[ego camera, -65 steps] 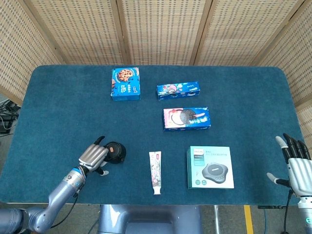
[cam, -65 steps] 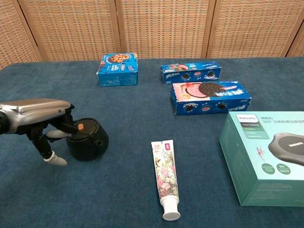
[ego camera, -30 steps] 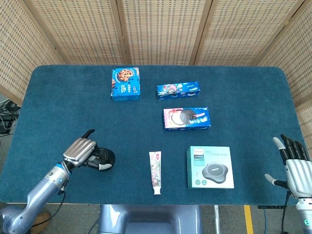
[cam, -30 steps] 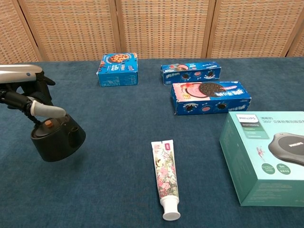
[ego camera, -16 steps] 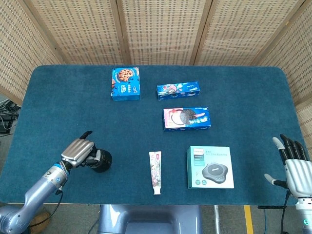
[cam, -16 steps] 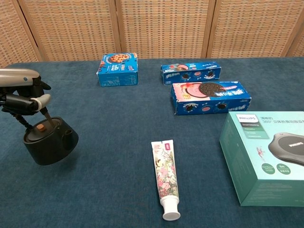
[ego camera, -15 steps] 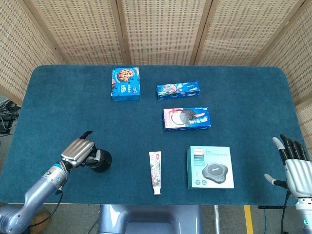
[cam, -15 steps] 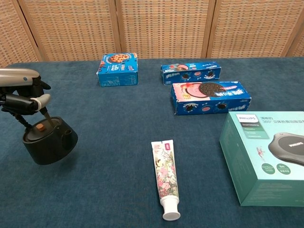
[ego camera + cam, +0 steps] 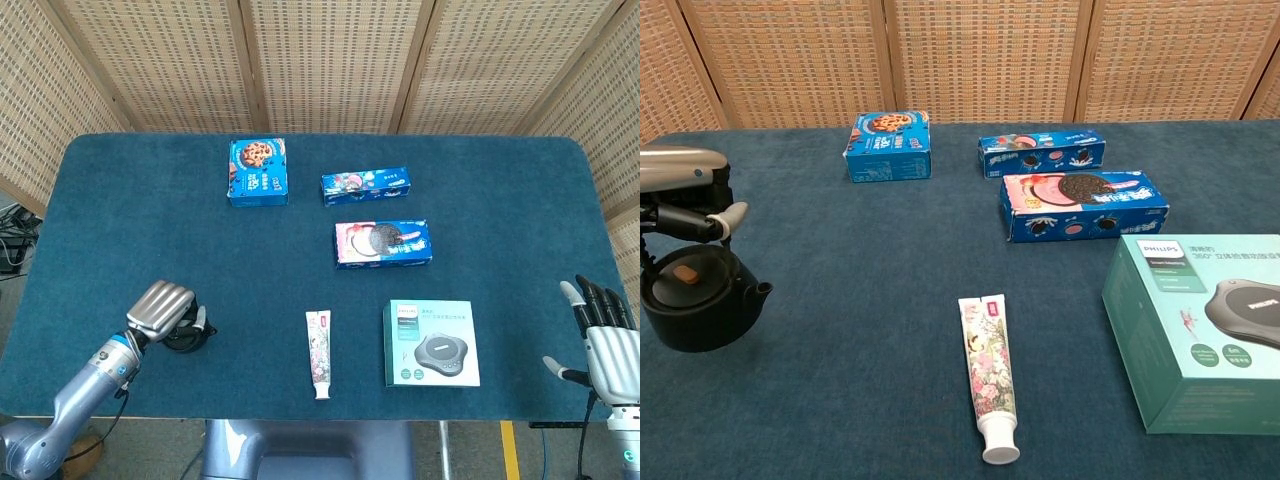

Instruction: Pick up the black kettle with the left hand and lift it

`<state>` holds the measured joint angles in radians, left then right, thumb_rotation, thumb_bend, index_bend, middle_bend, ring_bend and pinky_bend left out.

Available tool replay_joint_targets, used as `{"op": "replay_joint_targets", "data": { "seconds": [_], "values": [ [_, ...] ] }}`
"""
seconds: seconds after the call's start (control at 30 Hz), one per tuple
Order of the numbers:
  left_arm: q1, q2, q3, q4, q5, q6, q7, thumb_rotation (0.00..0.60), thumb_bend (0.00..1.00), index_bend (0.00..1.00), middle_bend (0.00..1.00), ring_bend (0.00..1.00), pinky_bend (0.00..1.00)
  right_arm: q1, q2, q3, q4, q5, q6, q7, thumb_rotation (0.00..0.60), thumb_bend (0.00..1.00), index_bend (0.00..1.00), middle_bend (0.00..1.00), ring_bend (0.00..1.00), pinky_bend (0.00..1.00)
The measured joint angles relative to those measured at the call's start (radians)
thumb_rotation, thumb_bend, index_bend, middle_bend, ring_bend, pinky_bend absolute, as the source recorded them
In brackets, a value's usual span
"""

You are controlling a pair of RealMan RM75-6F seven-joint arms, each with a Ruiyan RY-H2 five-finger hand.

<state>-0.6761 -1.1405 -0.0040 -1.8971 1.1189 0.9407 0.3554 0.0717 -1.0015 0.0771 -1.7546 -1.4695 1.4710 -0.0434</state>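
The black kettle (image 9: 698, 302) hangs near the front-left corner of the blue-carpeted surface (image 9: 480, 180), held by the left robot hand (image 9: 160, 308), whose fingers (image 9: 722, 221) are curled around its thin wire handle above the lid — in the chest view the kettle's round body sits upright, its short spout pointing to the right and a small brown knob on the lid facing up. From the head view the kettle is mostly hidden beneath the silver back of that hand, only a dark rim showing beside it; whether its base touches the surface or clears it cannot be told for certain. The right robot hand (image 9: 603, 335) is over the front-right corner of the surface, held level with its fingers spread apart and holding nothing. Toward the back edge lie a blue cookie box (image 9: 258, 171) and, to its right, a narrower blue biscuit box (image 9: 366, 184); just in front of that one lies an Oreo box (image 9: 384, 243), near the middle of the surface. Close to the front edge a toothpaste tube (image 9: 319, 351) lies lengthwise with its white cap toward the front, and to its right — well apart from the kettle — rests a teal Philips box (image 9: 432, 343) printed with a round grey device.
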Motion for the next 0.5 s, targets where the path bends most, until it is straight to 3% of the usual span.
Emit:
{"op": "replay_joint_targets", "data": {
  "seconds": [0.3,0.5],
  "values": [
    [-0.004,-0.010,0.000,0.014,-0.002,0.002,0.031,0.239,1.00,1.00,1.00,0.88,0.86,-0.001,0.001,0.000,-0.001,-0.001,0.002,0.002,0.600,0.00,0.00,0.00,0.00,0.00],
    [-0.010,-0.022,-0.013,0.054,0.049,0.006,0.012,0.315,1.00,1.00,1.00,0.89,0.88,-0.002,0.002,0.001,-0.001,0.000,0.003,0.007,0.600,0.00,0.00,0.00,0.00,0.00]
  ]
}}
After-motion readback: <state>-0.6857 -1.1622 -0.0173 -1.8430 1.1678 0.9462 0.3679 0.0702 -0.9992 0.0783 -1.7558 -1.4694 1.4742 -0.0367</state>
